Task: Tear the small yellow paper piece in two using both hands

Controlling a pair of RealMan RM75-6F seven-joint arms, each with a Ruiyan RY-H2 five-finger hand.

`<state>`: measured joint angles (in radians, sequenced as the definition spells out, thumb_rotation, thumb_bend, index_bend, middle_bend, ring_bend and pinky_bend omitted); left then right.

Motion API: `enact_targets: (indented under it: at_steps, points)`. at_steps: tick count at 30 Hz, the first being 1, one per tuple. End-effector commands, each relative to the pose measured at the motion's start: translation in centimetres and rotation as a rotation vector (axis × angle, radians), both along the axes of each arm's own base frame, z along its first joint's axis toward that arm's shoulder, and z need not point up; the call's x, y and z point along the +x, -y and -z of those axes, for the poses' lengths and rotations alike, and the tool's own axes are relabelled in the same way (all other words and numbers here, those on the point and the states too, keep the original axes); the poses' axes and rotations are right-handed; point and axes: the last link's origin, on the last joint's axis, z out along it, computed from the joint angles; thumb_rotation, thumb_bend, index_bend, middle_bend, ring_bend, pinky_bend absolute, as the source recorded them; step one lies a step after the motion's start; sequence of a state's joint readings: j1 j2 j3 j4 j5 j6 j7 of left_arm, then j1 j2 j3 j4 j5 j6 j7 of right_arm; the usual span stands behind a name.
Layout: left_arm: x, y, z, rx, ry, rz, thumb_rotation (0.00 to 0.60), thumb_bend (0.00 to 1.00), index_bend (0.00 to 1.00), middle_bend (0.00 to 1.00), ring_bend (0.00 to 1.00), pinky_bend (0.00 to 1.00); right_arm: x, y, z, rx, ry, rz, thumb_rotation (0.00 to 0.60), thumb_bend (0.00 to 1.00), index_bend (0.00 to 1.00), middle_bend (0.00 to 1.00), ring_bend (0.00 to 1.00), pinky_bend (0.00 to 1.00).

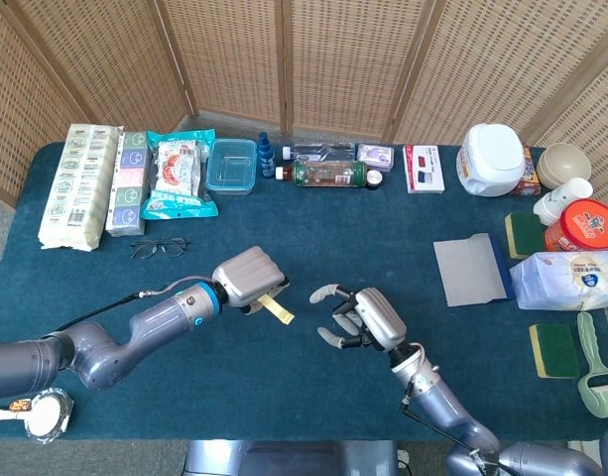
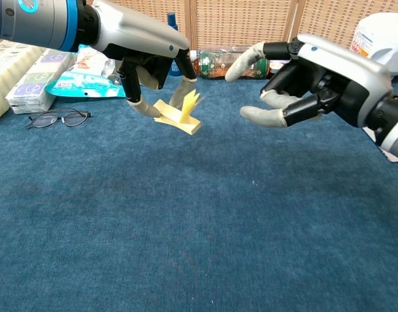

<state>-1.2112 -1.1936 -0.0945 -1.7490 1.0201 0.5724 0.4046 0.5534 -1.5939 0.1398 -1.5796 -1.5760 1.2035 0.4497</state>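
Observation:
The small yellow paper piece hangs well above the blue cloth, near the table's middle. My left hand pinches its left end from above, fingers curled around it. My right hand is to the right of the paper at about the same height, its fingers spread and pointing at the free end, a short gap away. Nothing is in the right hand.
Glasses lie left of the left hand. Packets, a clear box, bottles and cartons line the far edge. A grey sheet, sponges, a bag and tubs crowd the right side.

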Motion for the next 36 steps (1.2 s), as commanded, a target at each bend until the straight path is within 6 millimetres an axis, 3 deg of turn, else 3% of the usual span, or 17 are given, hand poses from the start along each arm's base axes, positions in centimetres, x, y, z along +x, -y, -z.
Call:
enact_targets:
  at_steps: [1, 36]
  points:
    - [0.1, 0.1, 0.1, -0.004, 0.001, -0.001, 0.600, 0.40, 0.64, 1.00, 1.00, 0.96, 0.3, 0.0, 0.1, 0.005, -0.001, -0.004, 0.600, 0.33, 0.38, 1.00, 1.00, 0.98]
    - [0.5, 0.3, 1.0, -0.025, 0.011, -0.014, 0.600, 0.40, 0.64, 1.00, 1.00, 0.96, 2.1, 0.0, 1.8, 0.029, -0.016, -0.032, 0.600, 0.40, 0.42, 1.00, 1.00, 0.98]
